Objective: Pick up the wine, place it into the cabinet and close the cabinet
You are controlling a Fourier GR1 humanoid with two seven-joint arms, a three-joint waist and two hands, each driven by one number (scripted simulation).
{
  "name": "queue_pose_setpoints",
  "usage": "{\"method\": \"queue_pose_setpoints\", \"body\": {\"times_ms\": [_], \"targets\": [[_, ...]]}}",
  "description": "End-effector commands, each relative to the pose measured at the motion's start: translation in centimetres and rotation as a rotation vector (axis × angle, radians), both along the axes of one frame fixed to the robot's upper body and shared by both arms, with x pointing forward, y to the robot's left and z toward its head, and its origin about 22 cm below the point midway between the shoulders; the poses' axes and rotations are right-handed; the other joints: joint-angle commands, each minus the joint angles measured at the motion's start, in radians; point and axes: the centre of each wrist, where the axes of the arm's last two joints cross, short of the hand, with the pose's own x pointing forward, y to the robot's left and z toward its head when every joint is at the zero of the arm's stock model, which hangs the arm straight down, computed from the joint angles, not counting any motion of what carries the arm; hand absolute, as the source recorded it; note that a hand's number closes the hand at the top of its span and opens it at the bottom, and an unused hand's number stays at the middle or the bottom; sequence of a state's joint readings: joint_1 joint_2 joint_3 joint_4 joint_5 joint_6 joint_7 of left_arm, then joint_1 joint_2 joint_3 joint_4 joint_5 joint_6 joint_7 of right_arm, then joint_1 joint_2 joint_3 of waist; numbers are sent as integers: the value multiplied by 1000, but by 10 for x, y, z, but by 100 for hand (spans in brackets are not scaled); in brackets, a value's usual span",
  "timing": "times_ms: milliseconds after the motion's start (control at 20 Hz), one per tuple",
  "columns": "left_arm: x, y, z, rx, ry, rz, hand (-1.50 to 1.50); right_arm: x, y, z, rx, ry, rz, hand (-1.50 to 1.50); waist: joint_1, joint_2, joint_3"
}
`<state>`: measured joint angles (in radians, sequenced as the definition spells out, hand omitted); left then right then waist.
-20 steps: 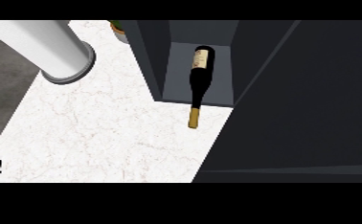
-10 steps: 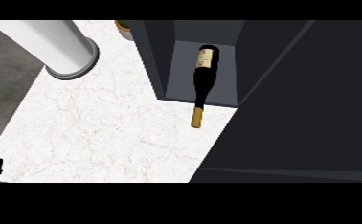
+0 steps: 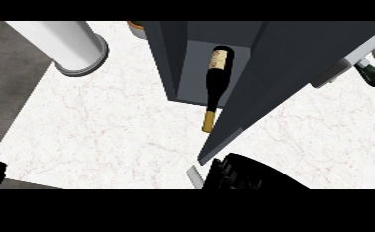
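Since half a sec ago, view has shifted: cabinet point(image 3: 176, 57) sits slightly further right, its door point(image 3: 293, 72) has swung partway across the opening, and a black hand, the right hand point(image 3: 245, 174), has come up into frame just below the door's near edge. It wasn't visible before.

Wine point(image 3: 215, 85) lies on its side inside the cabinet, label end deep in, gold-capped neck poking out past the cabinet's front lip onto the counter point(image 3: 110, 127). So pick + place look done, approx; I judge we're on the door-closing step.

Right hand: fingers look curled, holding nothing I can see, knuckles just below the door's lower corner. Can't confirm contact w/ the door. Left hand: only a dark sliver at the frame's lower left corner, well apart from the cabinet; can't tell its state.

White cylinder point(image 3: 70, 45) stands left of the cabinet, apart from it, not in the way.

Next move, as I see it: push door rest of the way shut. Snag: bottle neck sticks out beyond the cabinet's lip, so door may catch on it. Prob needs bottle nudged deeper first.
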<state>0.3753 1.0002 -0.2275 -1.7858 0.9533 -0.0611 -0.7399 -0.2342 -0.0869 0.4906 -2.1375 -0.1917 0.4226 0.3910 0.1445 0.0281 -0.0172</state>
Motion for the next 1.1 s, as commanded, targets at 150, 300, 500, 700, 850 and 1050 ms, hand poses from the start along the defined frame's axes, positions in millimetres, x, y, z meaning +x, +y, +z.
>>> {"method": "queue_pose_setpoints", "body": {"times_ms": [150,300,500,700,850,1050], "targets": [[6,-9,5,-11,-18,-56,150,45,43,18,8,-3,-177,150,53,10,3],[12,-6,8,-7,-22,-55,150,65,61,32,-19,-58,-229,150,56,16,3],[14,-10,7,-14,-28,-69,150,95,76,50,-38,-76,-317,150,81,26,4],[19,-14,8,-26,-31,-80,150,120,94,67,-73,-107,-380,150,84,35,5],[23,-16,10,-26,-48,-87,150,136,100,79,-75,-88,-428,150,86,39,5],[26,-16,11,-18,-54,-99,150,156,103,83,-76,-34,-456,150,90,44,8]]}}
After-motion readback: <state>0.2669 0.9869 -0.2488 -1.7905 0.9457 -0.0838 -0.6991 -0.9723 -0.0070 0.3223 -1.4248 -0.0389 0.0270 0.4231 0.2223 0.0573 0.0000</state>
